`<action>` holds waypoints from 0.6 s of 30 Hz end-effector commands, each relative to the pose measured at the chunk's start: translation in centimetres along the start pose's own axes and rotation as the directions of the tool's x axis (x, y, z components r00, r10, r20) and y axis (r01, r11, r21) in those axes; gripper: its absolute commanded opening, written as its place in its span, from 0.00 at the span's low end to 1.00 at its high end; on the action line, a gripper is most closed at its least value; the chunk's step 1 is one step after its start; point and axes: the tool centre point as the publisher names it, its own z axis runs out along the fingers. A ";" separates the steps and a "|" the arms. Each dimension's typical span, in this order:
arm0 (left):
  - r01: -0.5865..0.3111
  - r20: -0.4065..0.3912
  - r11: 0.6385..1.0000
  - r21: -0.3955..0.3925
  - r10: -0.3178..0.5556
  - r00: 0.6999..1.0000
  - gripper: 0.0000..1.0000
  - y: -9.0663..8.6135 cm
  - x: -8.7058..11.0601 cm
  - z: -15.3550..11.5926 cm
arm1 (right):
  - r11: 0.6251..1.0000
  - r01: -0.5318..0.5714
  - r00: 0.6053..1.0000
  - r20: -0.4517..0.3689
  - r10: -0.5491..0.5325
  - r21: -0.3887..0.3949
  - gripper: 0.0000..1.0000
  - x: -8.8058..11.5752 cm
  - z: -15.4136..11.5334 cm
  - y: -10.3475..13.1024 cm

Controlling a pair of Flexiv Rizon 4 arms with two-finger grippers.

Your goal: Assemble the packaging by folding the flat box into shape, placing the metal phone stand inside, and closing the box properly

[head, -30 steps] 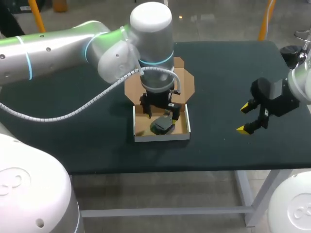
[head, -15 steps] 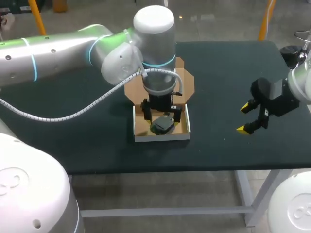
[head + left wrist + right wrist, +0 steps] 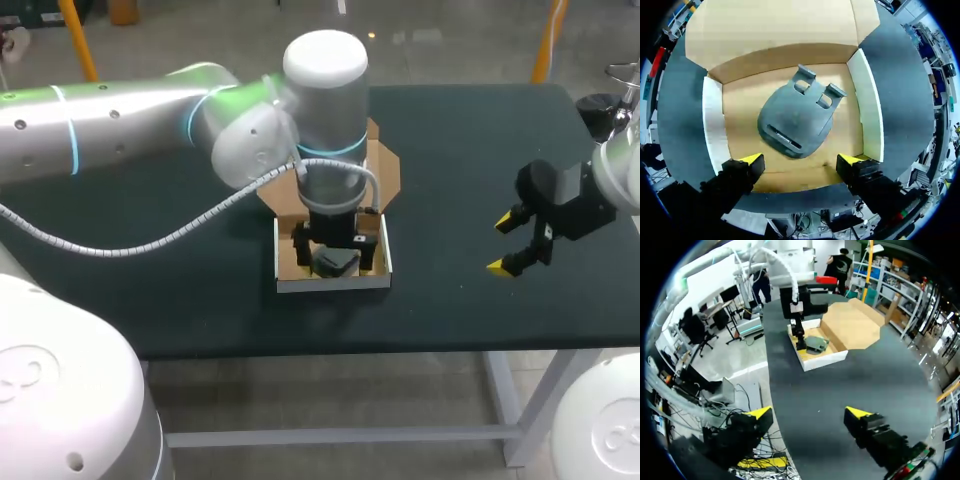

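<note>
Inside the open box (image 3: 333,283), the metal phone stand (image 3: 795,122) lay flat, clear of both side walls, with the left hand (image 3: 801,161) spread wide above it. The right hand (image 3: 501,244) gaped wide over the counter (image 3: 450,160), well apart from the box.

The left arm (image 3: 120,110) is silver-white, made of thick round segments with thin light-blue rings and small dark screw holes — a grey ribbed cable (image 3: 120,250) hangs from its wrist. At three o'clock the right gripper (image 3: 502,244) is black with yellow tips, like the left gripper (image 3: 801,160).
</note>
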 end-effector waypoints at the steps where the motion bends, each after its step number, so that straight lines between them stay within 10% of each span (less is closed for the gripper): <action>1: 0.004 0.019 1.000 0.002 -0.004 1.000 1.00 0.9 0.7 0.4 | 1.000 0.001 1.000 -0.003 -0.001 -0.003 1.00 0.0 -0.2 -0.1; 18: 0.113 0.042 0.993 -0.028 -0.112 0.993 1.00 3.9 0.7 0.4 | 1.000 0.001 1.000 -0.003 -0.001 -0.003 1.00 0.0 -0.2 -0.1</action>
